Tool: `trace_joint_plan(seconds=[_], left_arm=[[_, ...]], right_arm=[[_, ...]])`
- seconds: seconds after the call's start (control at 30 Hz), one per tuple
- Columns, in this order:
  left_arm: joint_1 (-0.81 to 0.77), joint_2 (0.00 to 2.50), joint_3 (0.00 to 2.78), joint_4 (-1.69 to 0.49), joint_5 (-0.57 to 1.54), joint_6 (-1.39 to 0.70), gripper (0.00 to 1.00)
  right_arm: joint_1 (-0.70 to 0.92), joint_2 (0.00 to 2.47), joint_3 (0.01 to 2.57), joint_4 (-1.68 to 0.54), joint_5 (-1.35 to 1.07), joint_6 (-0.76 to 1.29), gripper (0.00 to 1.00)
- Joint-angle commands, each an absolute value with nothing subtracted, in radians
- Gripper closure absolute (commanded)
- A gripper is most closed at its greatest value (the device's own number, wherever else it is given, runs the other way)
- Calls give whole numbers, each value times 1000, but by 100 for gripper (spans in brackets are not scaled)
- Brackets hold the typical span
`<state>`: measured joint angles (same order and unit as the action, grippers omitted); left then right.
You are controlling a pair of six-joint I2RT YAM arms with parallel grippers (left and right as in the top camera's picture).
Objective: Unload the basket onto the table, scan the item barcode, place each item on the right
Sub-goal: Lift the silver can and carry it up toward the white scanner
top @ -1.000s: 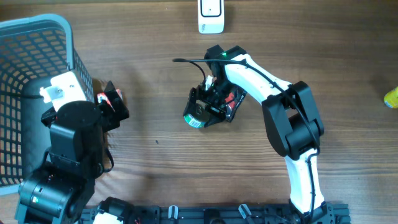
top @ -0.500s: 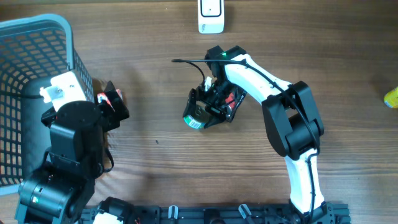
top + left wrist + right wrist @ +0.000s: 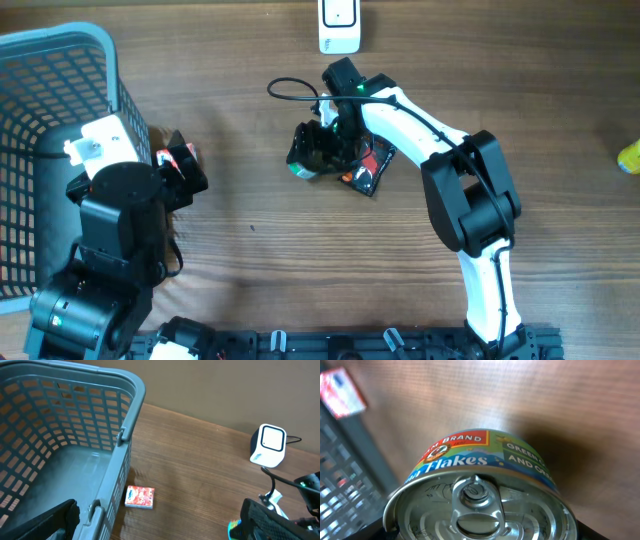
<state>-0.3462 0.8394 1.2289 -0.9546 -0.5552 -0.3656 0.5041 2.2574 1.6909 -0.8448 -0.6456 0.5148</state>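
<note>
The item is a round tin can (image 3: 303,163) with a blue and green label and a pull-tab lid (image 3: 480,505). My right gripper (image 3: 320,148) is shut on its sides and holds it above the table, a little left of centre. The white barcode scanner (image 3: 339,25) stands at the table's far edge, beyond the can; its face also shows in the left wrist view (image 3: 268,445). My left gripper (image 3: 180,166) stands open beside the basket with nothing between its fingers (image 3: 277,519).
A blue-grey plastic basket (image 3: 60,45) fills the left side. A small red box (image 3: 139,497) lies by its wall. A red and black packet (image 3: 370,168) lies under the right arm. A yellow object (image 3: 628,156) sits at the right edge.
The right gripper has carried the can up the table and slightly left, toward the scanner, uncovering more of the red packet. The left arm has not moved.
</note>
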Motion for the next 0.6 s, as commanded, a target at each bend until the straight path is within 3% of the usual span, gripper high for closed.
trace_joint_plan(seconds=[0.0,0.57], left_arm=[[-352,841,1234,-955,-566,-379,0],[-352,916,1234,-955,-566,-379,0]], right_arm=[[502,2268,1691,-784,-530,458,27],[501,2268,1691,-445,-100,275,17]])
